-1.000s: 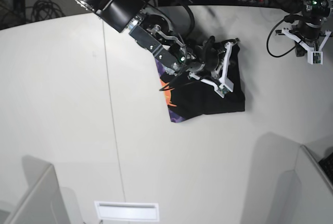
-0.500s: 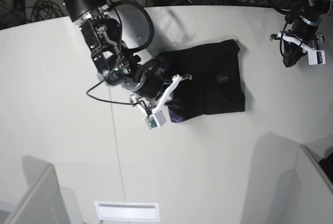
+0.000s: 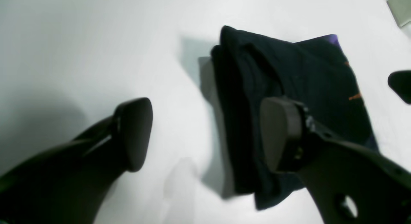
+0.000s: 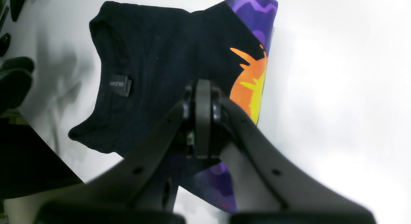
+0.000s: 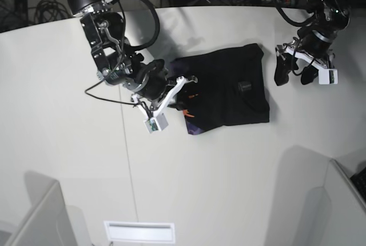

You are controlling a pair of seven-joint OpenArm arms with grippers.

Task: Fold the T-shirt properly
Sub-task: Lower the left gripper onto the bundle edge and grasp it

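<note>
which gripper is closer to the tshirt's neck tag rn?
Left. The left gripper, jaws open, hovers just off the collar edge of the T-shirt, near the tag. The right gripper, shut, sits over the opposite, printed edge.

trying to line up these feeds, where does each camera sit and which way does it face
Base: overhead, looking down on the white table, both arms and the folded black cloth T-shirt.
Left wrist: behind the open left gripper, facing the shirt's edge.
Right wrist: behind the shut right gripper, above the orange and purple print.
All share the shirt.
</note>
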